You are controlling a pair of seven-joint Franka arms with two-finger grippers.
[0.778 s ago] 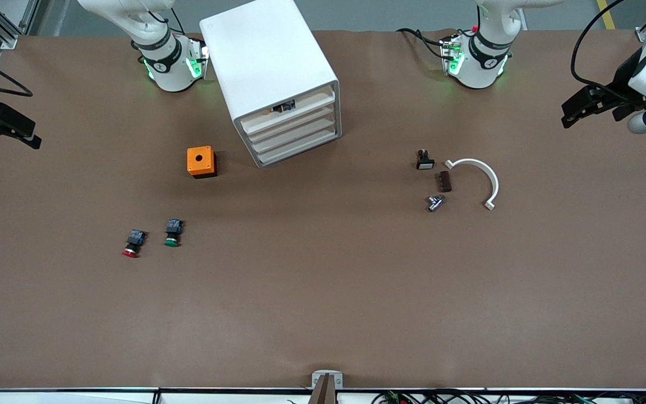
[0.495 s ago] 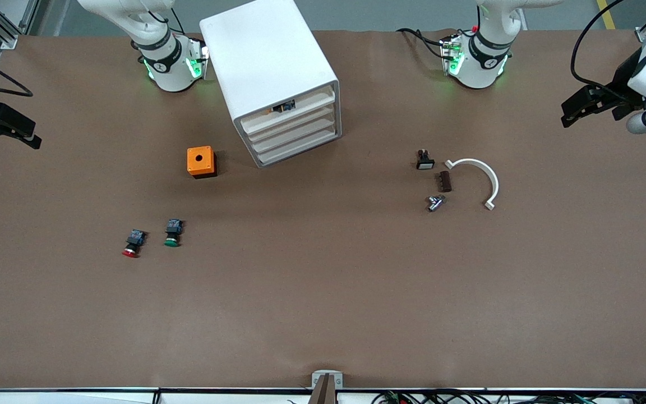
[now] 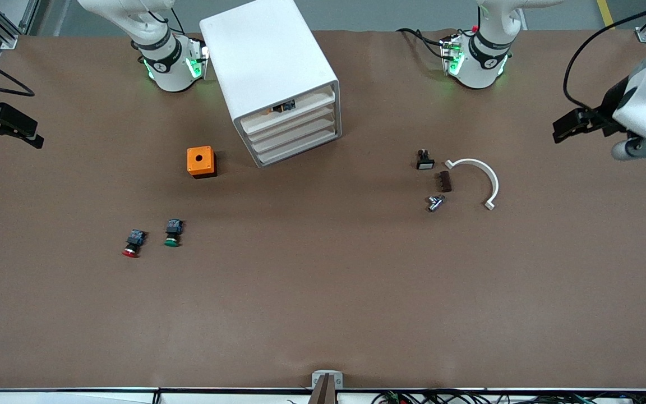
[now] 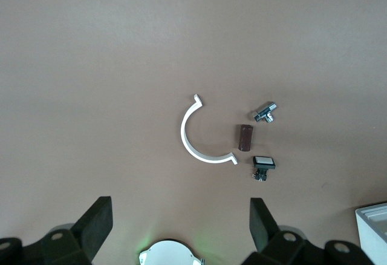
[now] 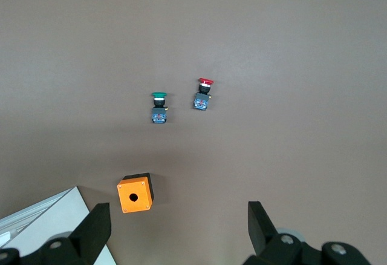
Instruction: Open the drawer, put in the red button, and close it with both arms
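The red button point(image 3: 132, 243) is a tiny push-button switch with a round red cap and a black-and-blue body, lying on its side on the brown worktop point(image 3: 323, 303), cap toward the front edge, toward the right arm's end of the table. No writing on it can be read. Just beside it, apart, lies the like switch with a green cap point(image 3: 172, 232). The orange box point(image 3: 201, 161) with a round hole in its top sits farther from the front camera than both. The white cabinet point(image 3: 270, 73) stands near the edge where the bases are, angled; its four stacked drawers are all pushed in, and the top drawer point(image 3: 289, 112) has something small and dark at its upper lip. Toward the left arm's end lie a white curved clip point(image 3: 479, 178), a brown block point(image 3: 445, 181), a metal fitting point(image 3: 435, 202) and a white-faced switch point(image 3: 424, 160). The right gripper point(image 3: 6, 126) hangs over the worktop's end edge, fingers spread with nothing between them. The left gripper point(image 3: 572, 124) hangs over the other end, fingers likewise spread and bare
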